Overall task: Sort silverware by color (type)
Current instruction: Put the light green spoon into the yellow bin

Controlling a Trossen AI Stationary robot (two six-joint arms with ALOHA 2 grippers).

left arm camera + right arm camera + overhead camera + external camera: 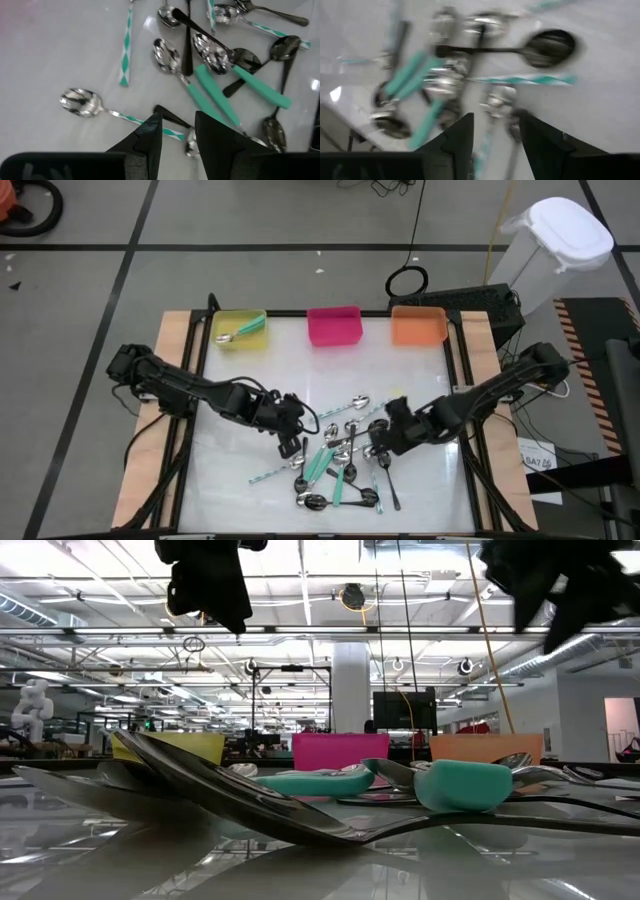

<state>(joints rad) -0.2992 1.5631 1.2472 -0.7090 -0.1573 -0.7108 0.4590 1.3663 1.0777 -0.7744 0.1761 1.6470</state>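
Item: the silverware (340,465), a tangled heap of small spoons on the white table (240,380), nearer its front edge, between the two arms. Kinds present: teal-handled spoons (260,90), dark spoons (187,45), plus thin handles striped teal and white (126,47). One teal-handled spoon (240,330) already lies in the yellow bin (242,340); the pink bin (334,326) and orange bin (418,326) appear bare.

Handling, by judgement: light, rigid, hard and likely slippery on the glossy top (they lie flat and cross one another, so a lifted piece may drag its neighbour). Best taken across the handle, at a free end clear of the pile.

Left gripper (177,132): jaws parted, nothing held, above a striped handle at the heap's edge.

Right gripper (495,132): jaws parted, empty, over the heap's opposite side.
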